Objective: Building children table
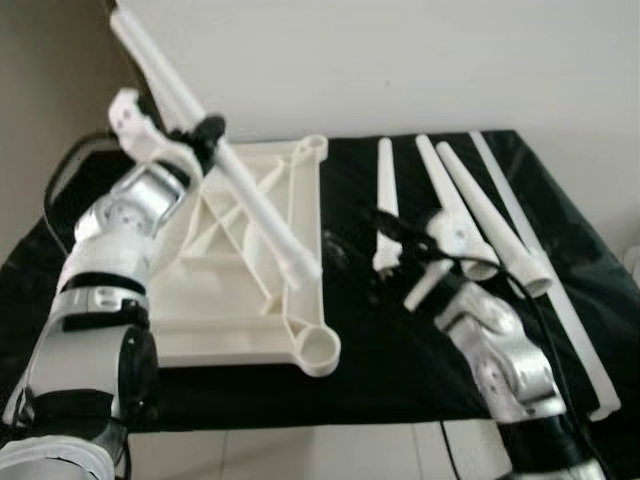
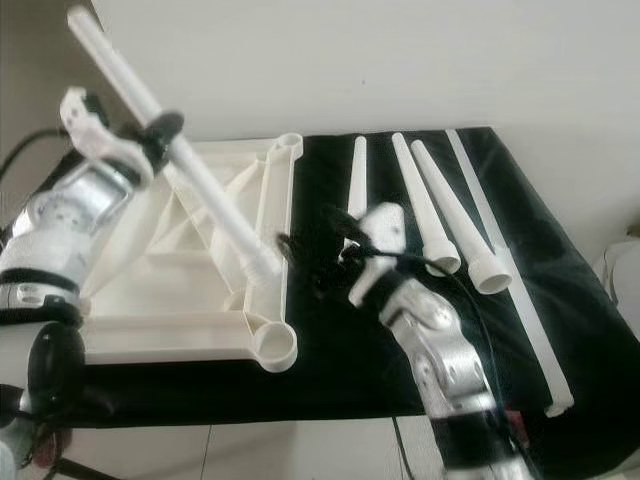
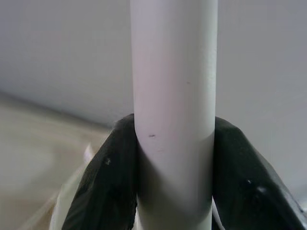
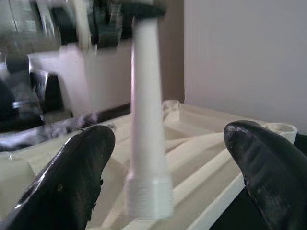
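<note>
An upside-down cream table top (image 1: 215,300) lies on the black-covered table, with round corner sockets at its near right (image 1: 320,350) and far right (image 1: 315,148). My left gripper (image 1: 205,135) is shut on a long white table leg (image 1: 245,185), held slanted over the top. The leg's threaded end (image 1: 305,268) hangs by the top's right rail. In the left wrist view both black fingers (image 3: 108,182) clamp the leg (image 3: 172,105). My right gripper (image 4: 168,139) is open just right of the table top, facing the threaded end (image 4: 148,196) without touching it.
Three more tapered white legs (image 1: 385,200) (image 1: 440,190) (image 1: 490,215) lie side by side on the black cloth (image 1: 400,360), right of the top. A long white strip (image 1: 545,275) lies along the right edge. A pale wall stands behind the table.
</note>
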You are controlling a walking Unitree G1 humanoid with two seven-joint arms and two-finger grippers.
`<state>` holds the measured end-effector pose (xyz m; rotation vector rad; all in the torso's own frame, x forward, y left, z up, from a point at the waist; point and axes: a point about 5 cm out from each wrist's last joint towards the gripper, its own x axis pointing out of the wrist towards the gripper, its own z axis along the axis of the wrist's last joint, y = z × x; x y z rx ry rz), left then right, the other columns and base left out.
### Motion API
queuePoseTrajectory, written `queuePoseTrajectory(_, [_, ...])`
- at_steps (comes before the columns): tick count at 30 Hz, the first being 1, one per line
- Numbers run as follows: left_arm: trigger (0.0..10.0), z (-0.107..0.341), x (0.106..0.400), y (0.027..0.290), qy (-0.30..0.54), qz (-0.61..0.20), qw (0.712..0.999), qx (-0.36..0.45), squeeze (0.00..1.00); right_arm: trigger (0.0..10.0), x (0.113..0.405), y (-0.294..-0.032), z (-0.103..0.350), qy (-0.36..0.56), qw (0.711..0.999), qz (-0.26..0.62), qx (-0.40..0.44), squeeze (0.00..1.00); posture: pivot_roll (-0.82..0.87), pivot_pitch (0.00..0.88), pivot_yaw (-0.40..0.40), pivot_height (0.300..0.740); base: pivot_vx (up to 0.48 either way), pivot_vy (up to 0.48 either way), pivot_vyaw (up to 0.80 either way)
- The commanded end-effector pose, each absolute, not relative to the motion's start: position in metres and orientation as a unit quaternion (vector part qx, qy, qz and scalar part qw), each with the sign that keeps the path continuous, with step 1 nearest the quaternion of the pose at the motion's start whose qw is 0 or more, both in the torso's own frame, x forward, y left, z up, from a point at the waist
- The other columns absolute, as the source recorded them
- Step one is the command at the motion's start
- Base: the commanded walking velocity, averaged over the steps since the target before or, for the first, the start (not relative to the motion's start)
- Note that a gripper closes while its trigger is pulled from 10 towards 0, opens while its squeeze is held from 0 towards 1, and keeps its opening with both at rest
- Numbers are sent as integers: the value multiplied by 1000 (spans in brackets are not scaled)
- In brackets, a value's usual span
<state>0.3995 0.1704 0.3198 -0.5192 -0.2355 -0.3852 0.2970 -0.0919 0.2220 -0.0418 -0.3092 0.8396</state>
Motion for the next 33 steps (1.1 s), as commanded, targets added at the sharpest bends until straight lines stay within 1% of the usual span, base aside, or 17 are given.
queuePoseTrajectory(1, [10000,332,383,140,-181,-410,875,-186,0,10000,305,-89,215,-111,911,396,-36,0,-106,35,61,740,0,0,0])
queuePoseTrajectory(6, [10000,330,377,122,-185,-428,869,-164,0,10000,316,-84,217,-99,919,378,-54,0,-106,34,60,740,0,0,0])
queuePoseTrajectory(10, [10000,333,365,101,-198,-460,854,-142,0,10000,325,-76,222,-93,921,372,-71,0,-101,42,56,740,0,0,0])
queuePoseTrajectory(11, [10000,333,364,97,-197,-466,850,-146,0,10000,327,-74,223,-91,921,370,-77,0,-98,42,55,740,0,0,0])
queuePoseTrajectory(15, [10000,334,361,91,-193,-475,842,-167,0,10000,331,-69,222,-84,920,373,-86,0,-92,43,53,740,0,0,0])
queuePoseTrajectory(19, [10000,333,356,82,-199,-484,839,-150,0,10000,335,-61,219,-70,915,386,-96,0,-82,46,57,740,0,0,0])
queuePoseTrajectory(25, [10000,337,345,72,-207,-500,829,-140,0,10000,345,-51,224,-67,917,380,-97,0,-82,47,70,740,0,0,0])
queuePoseTrajectory(33, [10000,336,338,64,-204,-517,821,-134,0,10000,352,-48,227,-62,921,371,-98,0,-80,49,70,740,0,0,0])
